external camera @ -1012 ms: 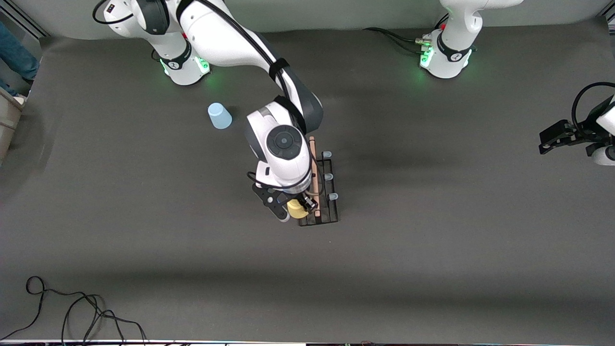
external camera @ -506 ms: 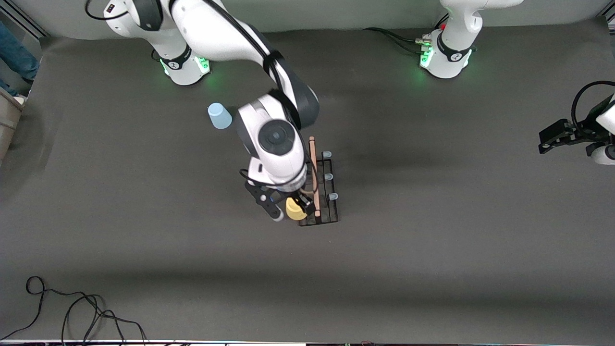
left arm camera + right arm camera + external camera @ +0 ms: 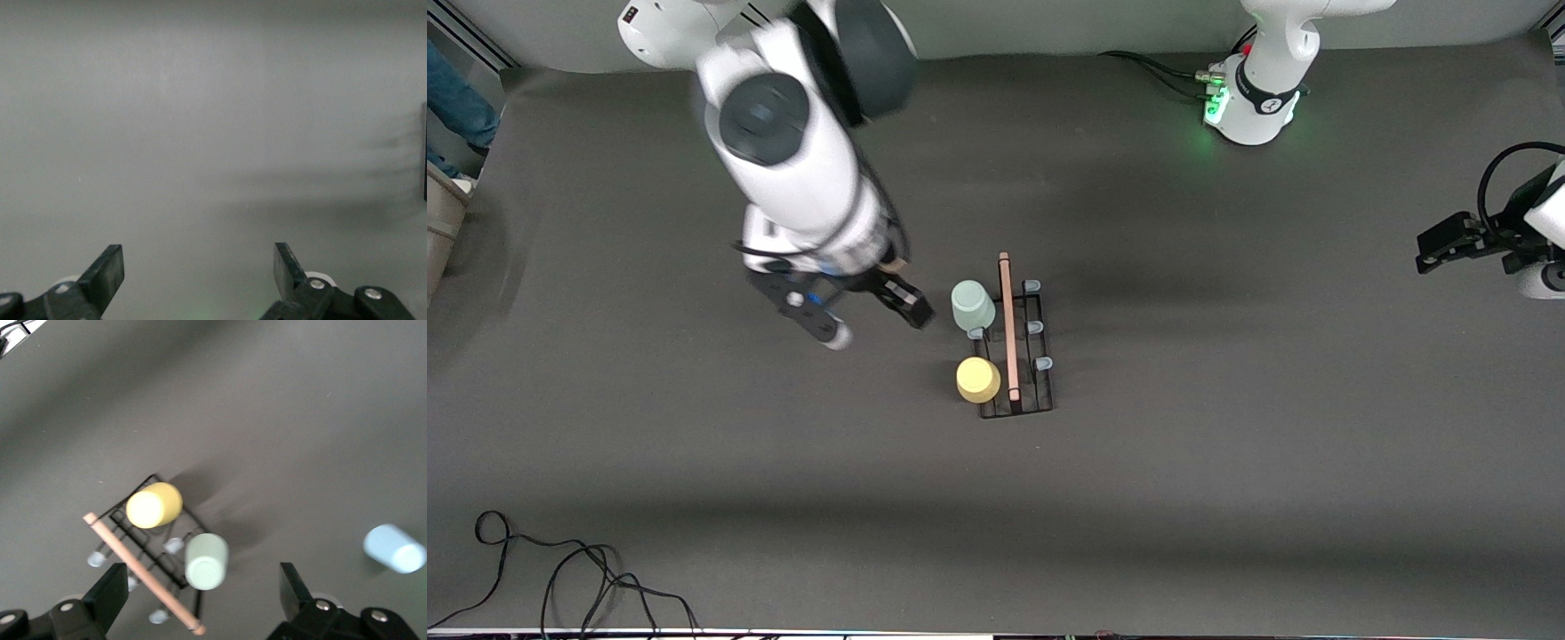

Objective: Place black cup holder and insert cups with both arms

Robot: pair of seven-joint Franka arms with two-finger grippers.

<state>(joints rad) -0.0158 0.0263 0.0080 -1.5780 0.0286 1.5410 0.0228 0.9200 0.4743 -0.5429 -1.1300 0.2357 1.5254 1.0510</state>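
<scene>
The black cup holder [image 3: 1024, 356] stands mid-table, its wooden rod handle [image 3: 1007, 329] on top. The pale green cup [image 3: 972, 305] and the yellow cup [image 3: 978, 380] sit upside down on pegs on its side toward the right arm's end. My right gripper [image 3: 871, 322] is open and empty, up in the air beside the holder toward the right arm's end. Its wrist view shows the holder [image 3: 133, 557], yellow cup [image 3: 154, 505], green cup [image 3: 207, 561] and the light blue cup [image 3: 395, 549] on the table. The blue cup is hidden in the front view. My left gripper [image 3: 1440, 249] waits open at the left arm's end.
Three pale-tipped pegs [image 3: 1036, 327] on the holder's side toward the left arm's end are bare. A black cable [image 3: 560, 569] lies near the table's front corner at the right arm's end. The left wrist view shows only grey table [image 3: 200, 133].
My right gripper has let go of the yellow cup, now on its peg, and has risen and swung away toward the right arm's base, covering the blue cup. The left arm barely moved.
</scene>
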